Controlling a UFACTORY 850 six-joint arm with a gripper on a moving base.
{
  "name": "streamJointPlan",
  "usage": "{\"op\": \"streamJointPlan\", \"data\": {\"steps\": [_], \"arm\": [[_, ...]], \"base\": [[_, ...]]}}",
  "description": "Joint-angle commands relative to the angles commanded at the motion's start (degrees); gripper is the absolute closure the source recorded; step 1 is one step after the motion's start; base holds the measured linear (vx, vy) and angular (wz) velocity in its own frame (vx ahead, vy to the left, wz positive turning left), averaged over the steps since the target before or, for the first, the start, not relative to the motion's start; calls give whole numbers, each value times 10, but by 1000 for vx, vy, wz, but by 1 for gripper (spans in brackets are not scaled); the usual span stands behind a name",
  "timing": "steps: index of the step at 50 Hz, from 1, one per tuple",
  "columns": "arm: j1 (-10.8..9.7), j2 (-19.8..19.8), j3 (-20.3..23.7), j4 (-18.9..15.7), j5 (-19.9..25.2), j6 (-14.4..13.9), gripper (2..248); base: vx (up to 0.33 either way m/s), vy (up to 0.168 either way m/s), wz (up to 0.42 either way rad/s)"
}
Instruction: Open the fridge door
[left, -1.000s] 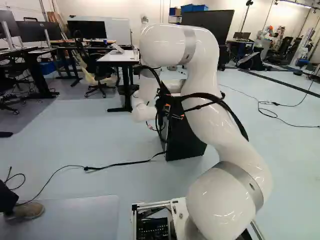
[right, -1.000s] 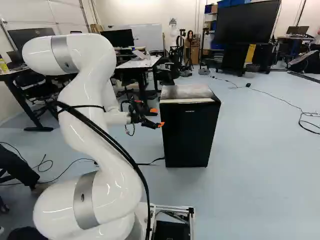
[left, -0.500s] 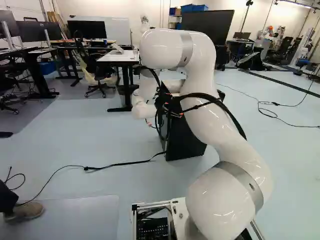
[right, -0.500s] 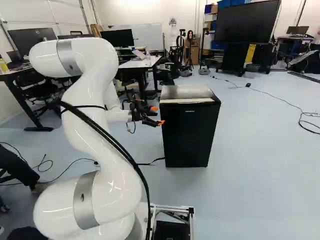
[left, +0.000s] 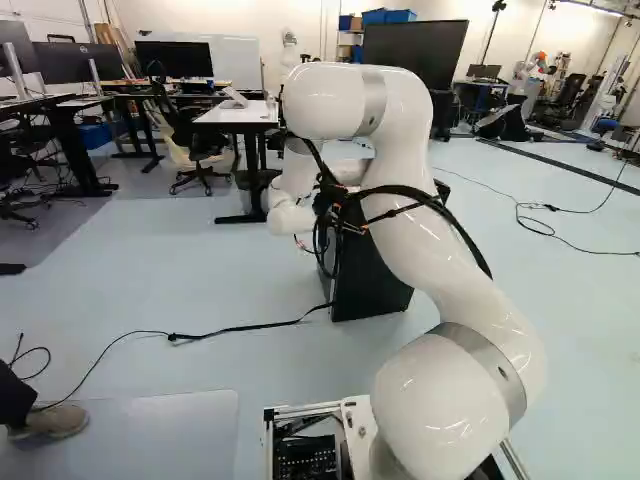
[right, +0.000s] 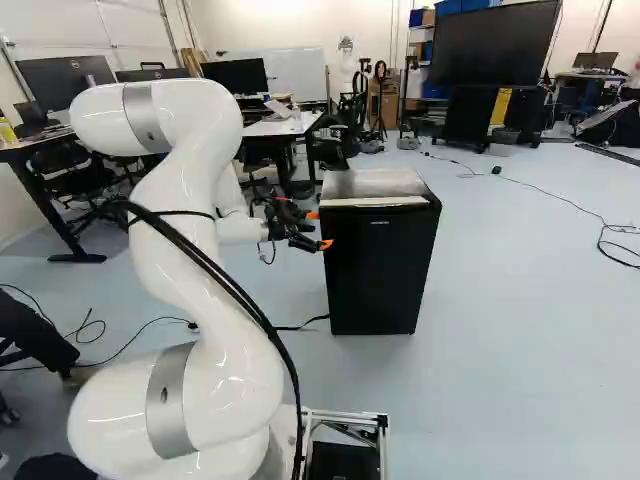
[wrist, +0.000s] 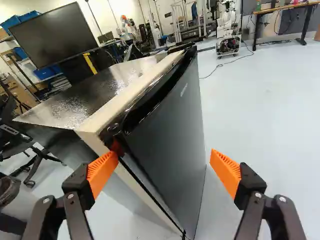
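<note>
Wrist view: tool (wrist: 164, 167) spread apart, 1 orange pad (wrist: 102, 173) beside fridge door (wrist: 172, 132) edge. Shallow contact could slip; sideways push could skid whole fridge (right: 370, 184).

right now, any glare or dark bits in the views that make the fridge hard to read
Wrist view: glare in patches on the fridge top, glints along the upper edge of the door, its flat face fairly even; right base view: door front very dark, little detail; left base view: soft highlights on the white arm, which hides part of the dark fridge.
</note>
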Motion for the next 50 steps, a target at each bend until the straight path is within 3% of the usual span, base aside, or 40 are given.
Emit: {"op": "streamJointPlan", "data": {"steps": [18, 50], "arm": [[-2, 21, 41, 21, 0, 0, 3], [25, 75, 153, 84, 0, 0, 3]], "base": [[-1, 0, -5], [0, 0, 0]]}}
